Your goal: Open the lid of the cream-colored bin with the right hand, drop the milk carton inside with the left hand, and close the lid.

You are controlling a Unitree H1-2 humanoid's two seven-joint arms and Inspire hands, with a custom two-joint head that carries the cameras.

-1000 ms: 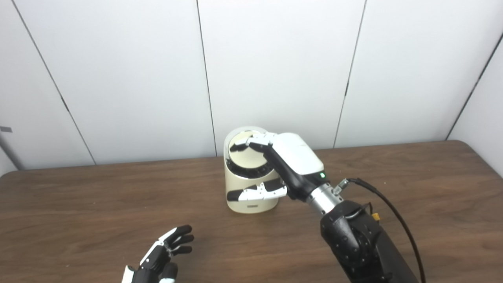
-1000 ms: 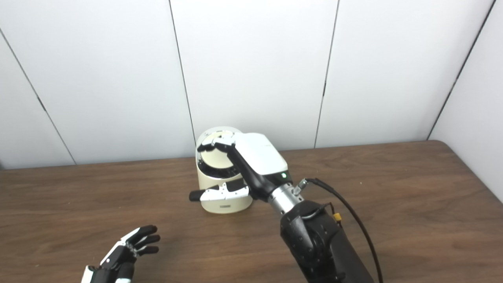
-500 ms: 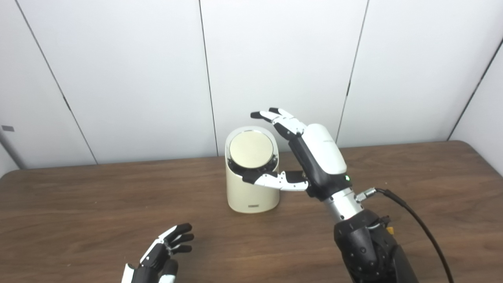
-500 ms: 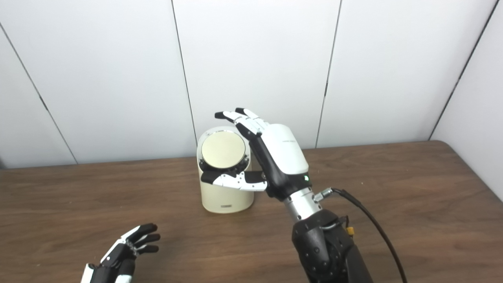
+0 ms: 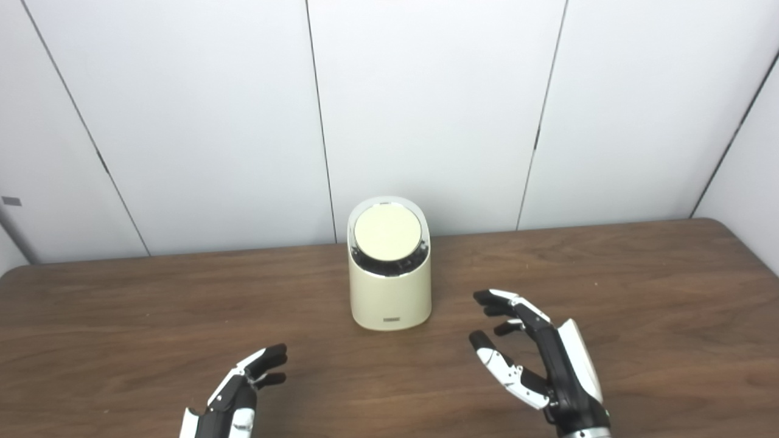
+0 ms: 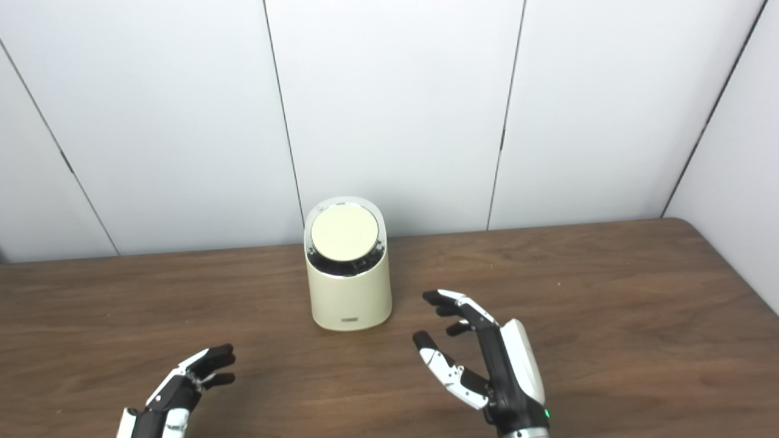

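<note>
The brown tabletop [image 5: 639, 286] is carrying just one object: the cream-colored bin [image 5: 389, 286] is standing upright toward the middle of the far edge, close to the white wall panels. Its round lid [image 5: 387, 234] is sitting flat in the rim, tilted toward the cameras, so it is reading as closed. The right hand [image 5: 541, 359] is hovering near the front edge, right of the bin and well apart from it, fingers spread and holding nothing. The left hand [image 5: 237, 395] is resting at the front edge, left of the bin, fingers likewise apart and empty. No milk carton is showing anywhere; judging by this, it is likely already inside and the task is looking finished.
</note>
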